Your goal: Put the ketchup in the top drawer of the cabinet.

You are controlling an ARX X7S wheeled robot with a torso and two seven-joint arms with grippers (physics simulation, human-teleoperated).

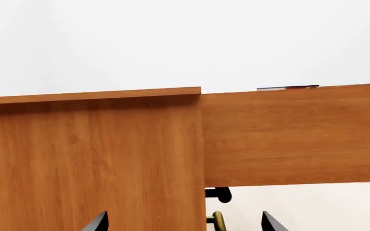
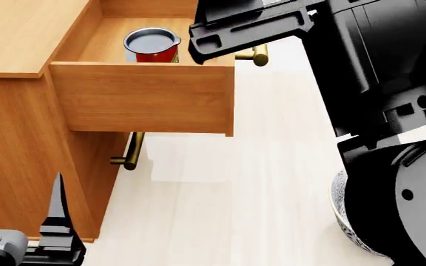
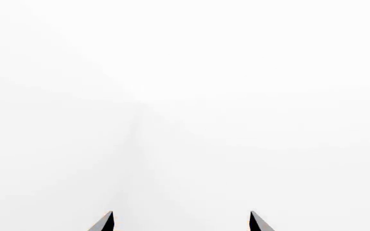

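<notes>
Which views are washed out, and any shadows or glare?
Right wrist view: nearly pure white, only the right gripper fingertips show. Left wrist view: blank white above the evenly lit cabinet. Head view: sharp, the top drawer shadows the floor, soft glare on the ketchup lid.

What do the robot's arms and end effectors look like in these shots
The right arm is bulky matte black, with blocky angular housings and rounded joint covers. The left end effector and right end effector show only as thin, pointed black fingertips in the wrist views. No cables or markings are visible.
</notes>
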